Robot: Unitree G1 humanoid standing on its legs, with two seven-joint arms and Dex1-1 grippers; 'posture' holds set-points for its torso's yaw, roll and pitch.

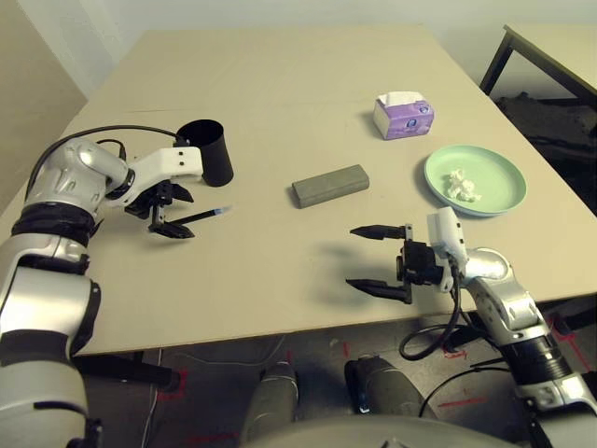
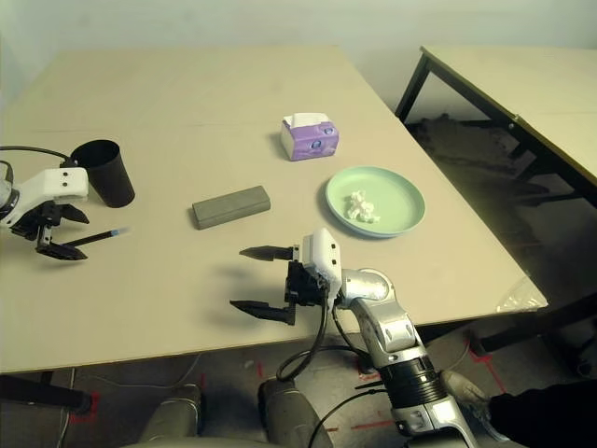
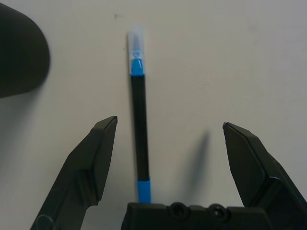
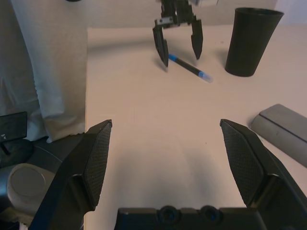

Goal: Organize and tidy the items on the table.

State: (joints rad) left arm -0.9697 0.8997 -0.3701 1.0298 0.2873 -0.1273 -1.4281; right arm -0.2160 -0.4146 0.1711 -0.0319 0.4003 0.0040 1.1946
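No text, label, brand, number or sign could be read anywhere in the views. The purple and white tissue box (image 1: 403, 117) at the far right of the counter (image 1: 280, 84) carried a printed pattern on its front, but no letters could be made out on it. The slim blue-black pen (image 3: 139, 129), the black tapered cup (image 1: 207, 151), the grey oblong glasses case (image 1: 330, 185) and the green plate (image 1: 499, 177) bore no legible markings.
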